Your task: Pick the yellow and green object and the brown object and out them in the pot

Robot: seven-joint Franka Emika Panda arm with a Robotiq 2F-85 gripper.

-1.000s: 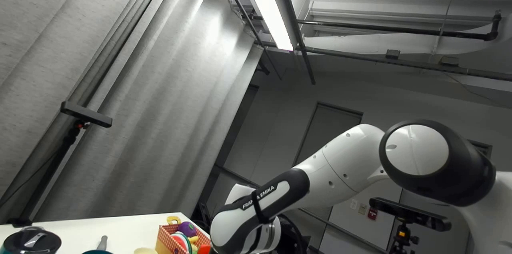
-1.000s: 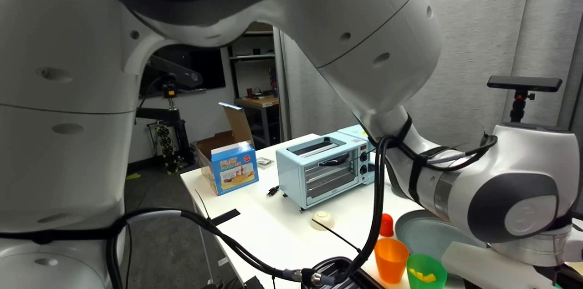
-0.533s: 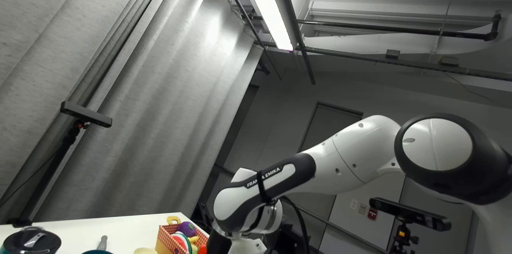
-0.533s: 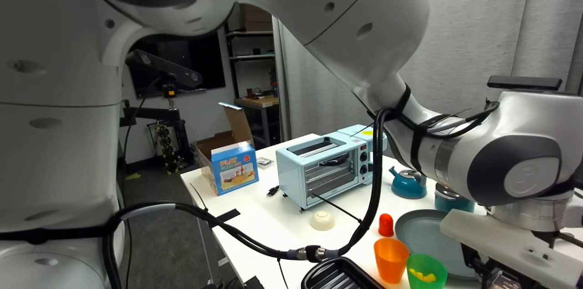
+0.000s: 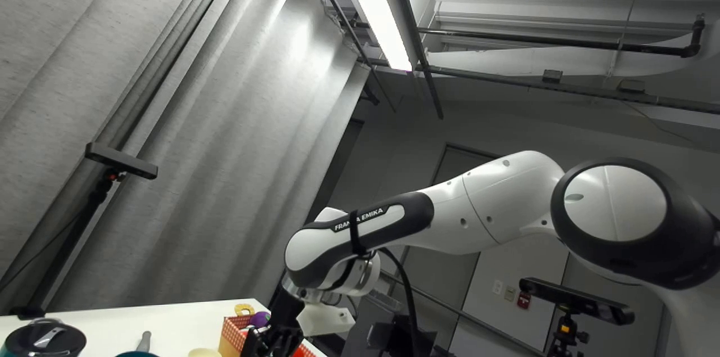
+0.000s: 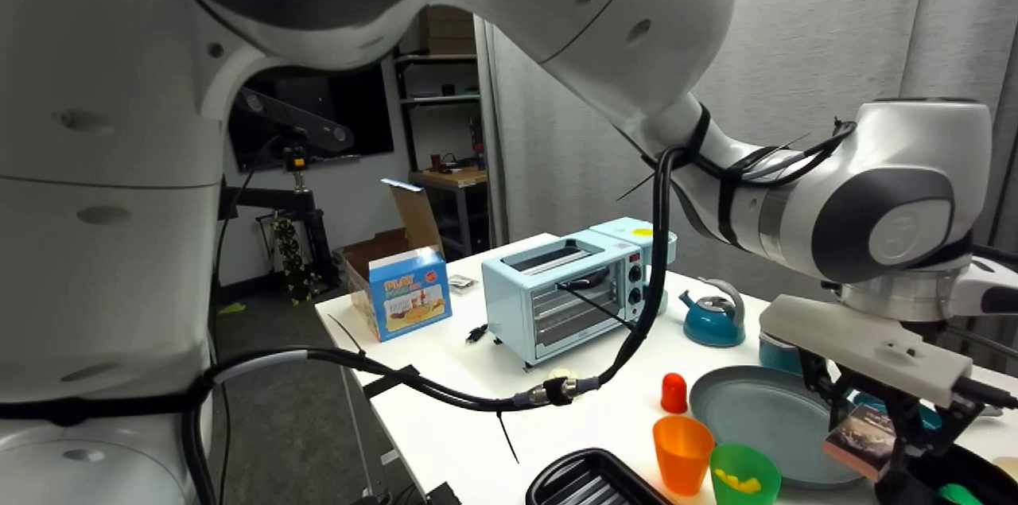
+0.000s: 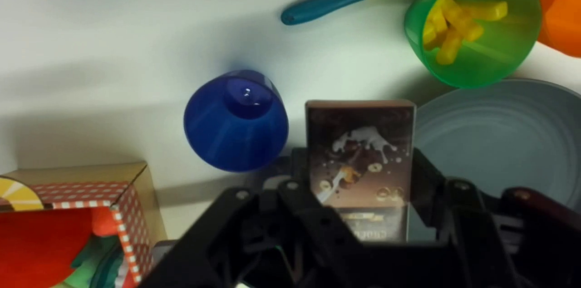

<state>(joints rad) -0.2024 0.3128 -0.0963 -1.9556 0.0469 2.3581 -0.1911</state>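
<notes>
While off the table [image 7: 145, 29], brown box [image 7: 361, 165] in claw [image 7: 360, 173]

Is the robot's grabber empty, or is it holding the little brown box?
Not empty: the gripper has the brown box. The wrist view shows the box between two black fingers, one at each side.

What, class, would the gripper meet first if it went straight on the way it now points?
Probably the white table between the blue cup and the grey plate, the brown box in the gripper landing first. The box hides that spot and depth is unclear, so the plate's rim might come sooner.
</notes>
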